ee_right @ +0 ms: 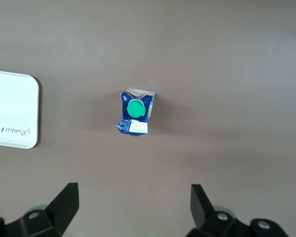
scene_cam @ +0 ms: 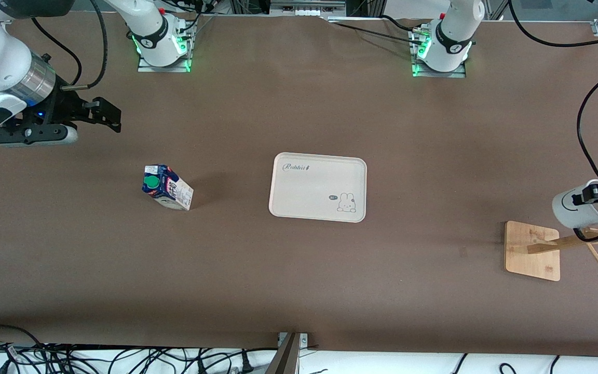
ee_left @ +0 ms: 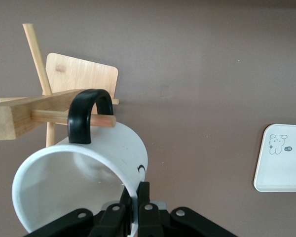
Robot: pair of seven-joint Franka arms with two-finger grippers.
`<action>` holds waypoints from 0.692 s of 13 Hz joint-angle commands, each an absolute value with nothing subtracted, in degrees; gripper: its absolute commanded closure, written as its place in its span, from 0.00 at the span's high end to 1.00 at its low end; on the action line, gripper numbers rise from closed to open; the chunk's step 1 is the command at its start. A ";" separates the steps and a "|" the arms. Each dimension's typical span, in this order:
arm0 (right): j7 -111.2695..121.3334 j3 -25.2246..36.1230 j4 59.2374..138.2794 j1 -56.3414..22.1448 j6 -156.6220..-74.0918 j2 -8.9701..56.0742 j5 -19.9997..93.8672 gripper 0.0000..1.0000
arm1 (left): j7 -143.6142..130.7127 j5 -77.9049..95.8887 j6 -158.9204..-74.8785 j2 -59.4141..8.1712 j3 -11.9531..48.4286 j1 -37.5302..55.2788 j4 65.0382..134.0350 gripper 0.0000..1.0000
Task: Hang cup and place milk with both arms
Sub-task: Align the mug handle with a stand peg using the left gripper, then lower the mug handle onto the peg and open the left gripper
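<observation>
you are in the hanging step. your left end effector (ee_left: 134, 205) is pinched shut on the rim of the cup (scene_cam: 585, 206), holding it up over the wooden rack (scene_cam: 533, 250) at the left arm's end of the bench (scene_cam: 299, 280). in the left wrist view the black loop handle (ee_left: 88, 115) already sits around a peg (ee_left: 73, 118) of the rack – the peg passes through the loop, though you cannot tell whether the handle rests its weight on it yet.

the next move, as i judge it, calls for easing the cup down until the handle bears on the peg, then spreading the fingers and backing away along the peg's line so the rim is not dragged off. the risk is a release too early – the cup could swing or slide toward the peg's tip.

the milk (scene_cam: 167, 186) stands upright on the bench, well apart from the tray (scene_cam: 318, 186), toward the right arm's end and about level with the tray as seen from the front camera. your right end effector (ee_right: 133, 207) hangs with its fingers spread wide, in the air toward the right arm's end from the tray, not yet over the milk; it holds nothing. placing the milk is not yet begun; the tray looks the likely spot for it, and that arm will need to come down around the carton's body below the green cap (ee_right: 136, 109).
</observation>
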State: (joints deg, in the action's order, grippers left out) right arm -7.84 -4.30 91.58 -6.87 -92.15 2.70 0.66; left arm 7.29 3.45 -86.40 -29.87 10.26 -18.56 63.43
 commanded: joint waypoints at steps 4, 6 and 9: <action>-7.29 -3.69 91.67 -6.68 -97.11 2.81 0.00 1.00 | 8.26 5.19 -86.13 -30.41 10.20 -19.42 62.49 1.00; -7.03 -3.52 91.67 -6.50 -98.43 3.34 -0.09 1.00 | 7.65 4.57 -85.96 -30.24 10.46 -18.81 62.49 1.00; -7.12 -3.43 91.58 -6.50 -101.33 3.34 -0.09 1.00 | 7.47 1.51 -86.22 -29.80 11.07 -16.88 62.40 1.00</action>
State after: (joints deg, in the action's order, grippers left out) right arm -7.84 -3.27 91.57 -6.75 -99.64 3.65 0.54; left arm 7.27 3.34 -86.45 -30.38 10.85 -18.27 63.27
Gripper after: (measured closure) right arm 0.000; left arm 0.264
